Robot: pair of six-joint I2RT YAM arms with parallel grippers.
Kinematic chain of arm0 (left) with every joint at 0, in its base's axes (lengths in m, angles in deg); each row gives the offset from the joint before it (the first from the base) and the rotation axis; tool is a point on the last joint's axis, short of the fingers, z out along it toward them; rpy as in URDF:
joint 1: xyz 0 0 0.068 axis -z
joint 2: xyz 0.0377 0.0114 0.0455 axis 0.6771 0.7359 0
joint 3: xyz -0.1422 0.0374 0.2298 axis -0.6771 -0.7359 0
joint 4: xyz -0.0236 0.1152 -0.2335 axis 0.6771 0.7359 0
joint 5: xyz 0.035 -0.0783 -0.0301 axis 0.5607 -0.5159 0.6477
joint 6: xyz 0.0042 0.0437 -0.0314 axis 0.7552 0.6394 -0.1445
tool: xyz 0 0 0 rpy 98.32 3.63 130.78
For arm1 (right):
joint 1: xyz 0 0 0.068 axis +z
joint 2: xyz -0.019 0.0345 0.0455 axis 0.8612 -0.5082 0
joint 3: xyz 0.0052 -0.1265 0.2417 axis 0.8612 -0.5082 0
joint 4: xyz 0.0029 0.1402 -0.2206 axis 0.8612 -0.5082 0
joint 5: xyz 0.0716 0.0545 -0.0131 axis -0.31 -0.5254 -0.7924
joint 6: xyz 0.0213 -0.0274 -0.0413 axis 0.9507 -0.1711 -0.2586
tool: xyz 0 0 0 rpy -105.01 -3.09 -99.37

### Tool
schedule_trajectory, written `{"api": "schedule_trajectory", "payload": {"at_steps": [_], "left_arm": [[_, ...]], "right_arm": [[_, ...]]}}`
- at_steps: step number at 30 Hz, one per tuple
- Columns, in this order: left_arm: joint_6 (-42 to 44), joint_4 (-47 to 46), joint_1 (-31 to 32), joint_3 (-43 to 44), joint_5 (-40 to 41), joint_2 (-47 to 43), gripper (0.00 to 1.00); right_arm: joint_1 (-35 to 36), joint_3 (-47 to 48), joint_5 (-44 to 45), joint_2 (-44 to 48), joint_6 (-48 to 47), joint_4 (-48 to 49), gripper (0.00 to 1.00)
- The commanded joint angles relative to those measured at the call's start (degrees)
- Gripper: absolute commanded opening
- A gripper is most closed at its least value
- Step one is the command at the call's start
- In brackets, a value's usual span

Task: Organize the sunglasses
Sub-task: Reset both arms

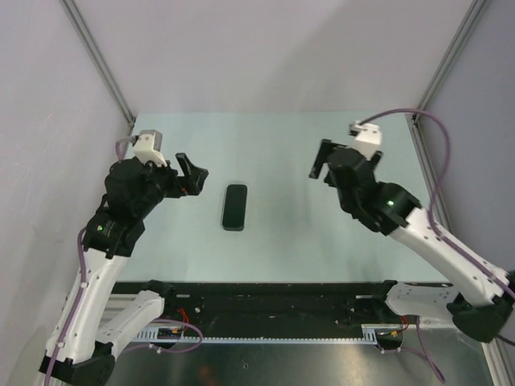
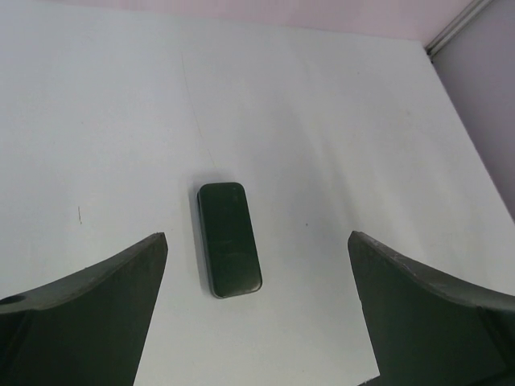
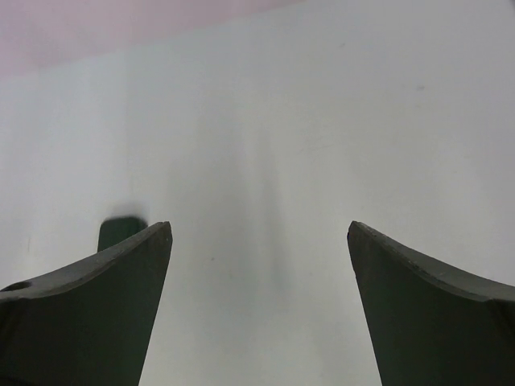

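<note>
The red sunglasses show in no view. A closed black oblong case [image 1: 235, 207] lies on the pale table at centre. It also shows in the left wrist view [image 2: 229, 239], ahead of the fingers, and its end peeks past the left finger in the right wrist view [image 3: 121, 232]. My left gripper [image 1: 193, 173] is open and empty, raised to the left of the case; in its own view [image 2: 257, 241] the jaws stand wide apart. My right gripper [image 1: 319, 159] is open and empty, raised to the right of the case, jaws wide in its own view [image 3: 259, 229].
The pale green table [image 1: 273, 145] is bounded by grey walls with metal corner posts [image 1: 96, 56]. A black rail with cables [image 1: 265, 301] runs along the near edge by the arm bases.
</note>
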Motion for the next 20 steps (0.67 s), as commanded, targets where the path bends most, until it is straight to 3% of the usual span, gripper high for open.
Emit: {"api": "schedule_trajectory", "payload": {"at_steps": [1,6,20], "left_arm": [[2.5,2.51,-0.3,5.14,0.67,-2.44,1.0],[3.91,2.6,-0.38,9.28,1.02,-1.74,1.0],[2.33,2.69,-0.3,13.94,1.99,0.37,1.0]], "right_arm": [[-1.32,-0.38,13.41,8.4,3.35,-4.29,0.96],[-1.5,-0.82,17.2,15.97,5.3,-4.73,0.98],[-3.17,-0.82,14.57,17.91,2.39,-2.44,1.0]]}}
